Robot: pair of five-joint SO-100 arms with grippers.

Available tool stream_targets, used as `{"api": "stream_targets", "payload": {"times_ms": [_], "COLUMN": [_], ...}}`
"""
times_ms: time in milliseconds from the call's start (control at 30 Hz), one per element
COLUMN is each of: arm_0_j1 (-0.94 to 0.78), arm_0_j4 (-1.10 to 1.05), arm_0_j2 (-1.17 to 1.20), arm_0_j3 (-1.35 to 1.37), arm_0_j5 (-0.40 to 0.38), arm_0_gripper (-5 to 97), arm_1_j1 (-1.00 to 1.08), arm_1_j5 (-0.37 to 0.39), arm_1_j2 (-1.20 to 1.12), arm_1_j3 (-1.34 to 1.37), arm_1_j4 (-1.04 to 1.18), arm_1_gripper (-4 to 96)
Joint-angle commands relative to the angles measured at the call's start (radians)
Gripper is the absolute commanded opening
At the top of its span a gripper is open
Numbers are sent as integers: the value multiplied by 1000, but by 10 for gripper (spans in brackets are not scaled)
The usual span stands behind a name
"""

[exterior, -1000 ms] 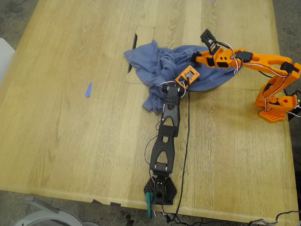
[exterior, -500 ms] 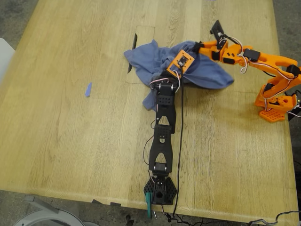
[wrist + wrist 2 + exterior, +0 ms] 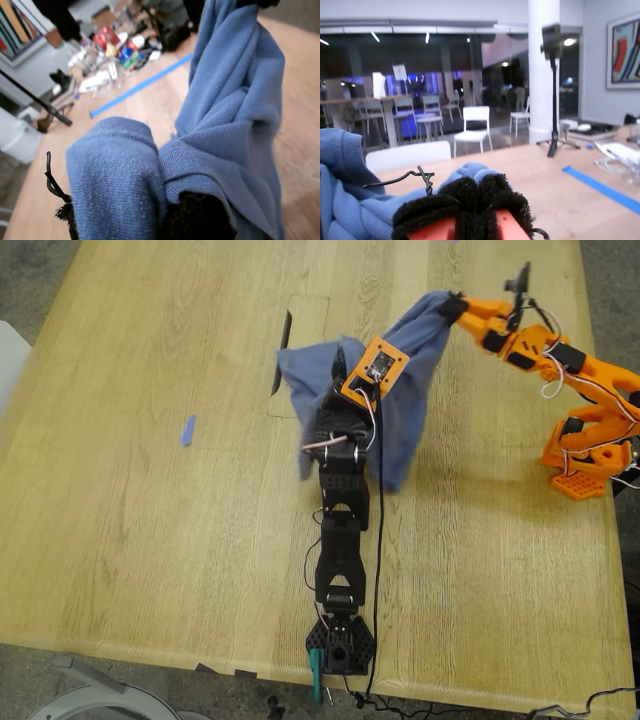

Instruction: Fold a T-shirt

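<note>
The slate-blue T-shirt [image 3: 405, 390] hangs bunched above the table, held up between both grippers; its print is hidden. My first gripper [image 3: 340, 368], on the black arm, is shut on a fold of the shirt near the middle. In the first wrist view the cloth [image 3: 230, 125] drapes over its black jaws [image 3: 195, 220]. My second gripper [image 3: 455, 308], on the orange arm, is shut on the shirt's upper edge at the exterior view's right. In the second wrist view its black padded jaws [image 3: 465, 200] are closed, with blue cloth [image 3: 345, 200] beside them.
A small blue tape strip [image 3: 187, 430] lies on the wooden table [image 3: 150, 540] at the exterior view's left. A rectangular panel with a dark slot [image 3: 283, 350] sits behind the shirt. The orange arm's base [image 3: 585, 465] stands at the right edge and the black arm's base [image 3: 340, 645] at the front edge.
Both grippers have risen and lifted the shirt off the table. The second gripper moved up and back to the exterior view's right; the shirt now hangs instead of lying crumpled.
</note>
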Motion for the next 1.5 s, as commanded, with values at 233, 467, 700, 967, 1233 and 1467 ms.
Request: {"api": "stream_targets", "payload": {"times_ms": [233, 467, 700, 967, 1233, 1467], "arm_0_j1": [118, 181, 250, 356, 405, 417], "arm_0_j4": [-137, -172, -316, -364, -393, -469], "arm_0_j2": [284, 364, 391, 405, 469, 494], "arm_0_j3": [-40, -40, -40, -40, -40, -41], "arm_0_j5": [49, 66, 86, 115, 129, 149], "arm_0_gripper": [0, -1, -1, -1, -1, -1], "arm_1_j1": [-75, -117, -144, -175, -199, -204], "arm_1_j5": [-32, -40, -75, -94, -101, -110], "arm_1_j2": [160, 164, 152, 124, -6, -109], "arm_1_j3": [26, -41, -153, -298, -598, -790], "arm_1_j4": [-87, -124, -152, -112, -14, 12], "arm_1_gripper": [0, 0, 0, 0, 1, 1]}}
